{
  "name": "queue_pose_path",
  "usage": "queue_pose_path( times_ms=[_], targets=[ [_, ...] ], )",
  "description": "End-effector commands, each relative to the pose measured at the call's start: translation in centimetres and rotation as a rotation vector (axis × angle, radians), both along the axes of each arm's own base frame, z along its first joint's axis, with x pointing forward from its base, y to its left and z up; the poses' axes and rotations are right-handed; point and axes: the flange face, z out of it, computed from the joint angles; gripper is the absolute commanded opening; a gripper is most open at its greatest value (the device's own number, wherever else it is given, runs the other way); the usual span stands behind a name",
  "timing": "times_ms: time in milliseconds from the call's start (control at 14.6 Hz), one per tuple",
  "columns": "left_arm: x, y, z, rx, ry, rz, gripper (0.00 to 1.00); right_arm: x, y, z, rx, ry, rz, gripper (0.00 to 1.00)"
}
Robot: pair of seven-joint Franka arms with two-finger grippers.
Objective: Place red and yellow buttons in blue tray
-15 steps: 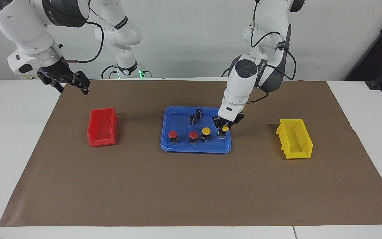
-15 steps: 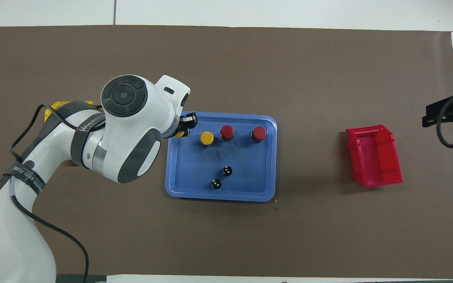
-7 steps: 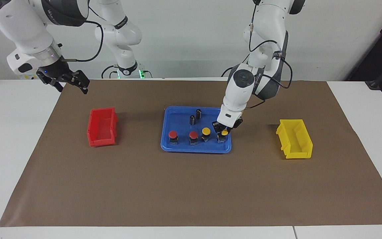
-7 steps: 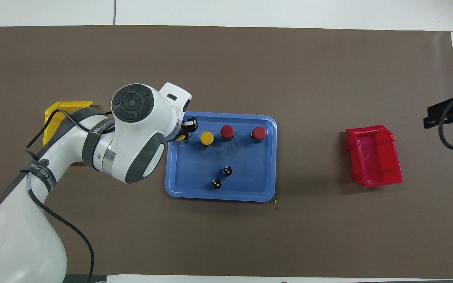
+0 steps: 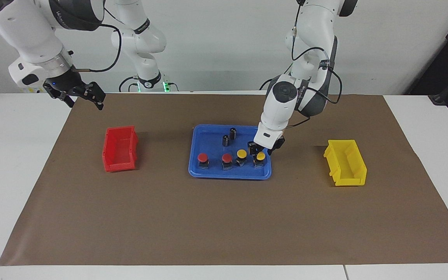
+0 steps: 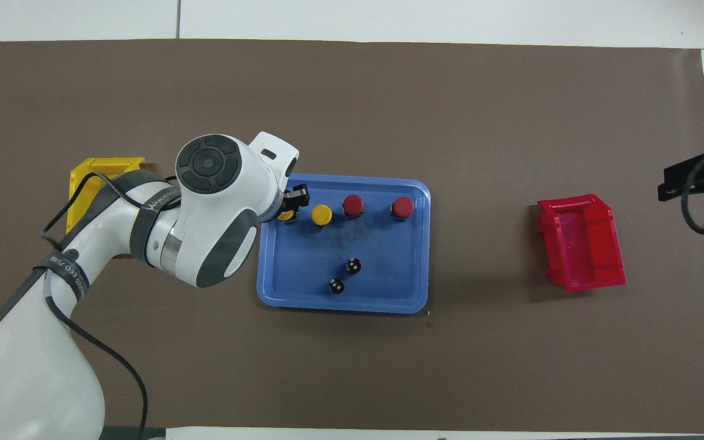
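1. Facing view: the blue tray (image 5: 208, 173) sits in the middle of the brown paper (image 5: 224, 217). Four buttons stand in a row in the tray, along its edge farthest from the robots: two red buttons (image 5: 203, 157) (image 5: 227, 158) and two yellow buttons (image 5: 241, 154) (image 5: 260, 156). Two black cylinders (image 5: 229, 137) stand nearer the robots in the tray. The left gripper (image 5: 258, 149) is right at the end yellow button (I cannot tell if its claw is open or pinching). The right gripper (image 5: 77, 95) waits up high, over the table edge near the red bin (image 5: 119, 149), with its claw wide. The yellow bin (image 5: 345, 162) sits toward the left arm's end.

2. Overhead view: the left gripper (image 6: 291, 205) covers part of one yellow button (image 6: 285, 215). The other yellow button (image 6: 321, 214) and both red ones (image 6: 352, 205) (image 6: 402, 207) stand in the blue tray (image 6: 388, 293). Only the tip of the right gripper (image 6: 685, 177) shows.
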Motion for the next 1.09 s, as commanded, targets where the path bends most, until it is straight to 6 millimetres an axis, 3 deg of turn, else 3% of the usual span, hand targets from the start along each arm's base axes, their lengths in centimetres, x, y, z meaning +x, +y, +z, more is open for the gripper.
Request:
queue_pose_path(
  times_ms=[0,205,410,546,615,820,1024],
  targets=[
    [0.8,2.5,5.1,0.019,0.013,0.015,0.98,-0.7,-0.2,0.2,-0.002,0.001,0.025,1.0],
    [2.4,8.1,9.2,0.09,0.085,-0.079,1.0,-0.8,-0.6,0.1,-0.001,0.008,0.02,1.0],
    [4.9,17.4,11.8,0.092,0.163,-0.256,1.0,-0.8,-0.9,0.1,0.002,0.007,0.044,1.0],
    [5.5,24.0,15.2,0.066,0.105,-0.26,1.0,-0.8,-1.2,0.1,0.002,0.003,0.038,1.0],
    [5.6,26.0,16.5,0.061,0.087,-0.261,1.0,-0.8,-1.1,0.2,0.001,-0.002,0.041,1.0],
    [4.9,29.5,18.6,0.055,0.095,-0.27,1.0,-0.8,-1.2,0.2,0.002,0.001,0.038,1.0],
    [3.7,29.6,20.5,0.055,0.074,-0.328,1.0,-0.7,-1.2,0.2,0.0,-0.003,0.038,1.0]
  ],
)
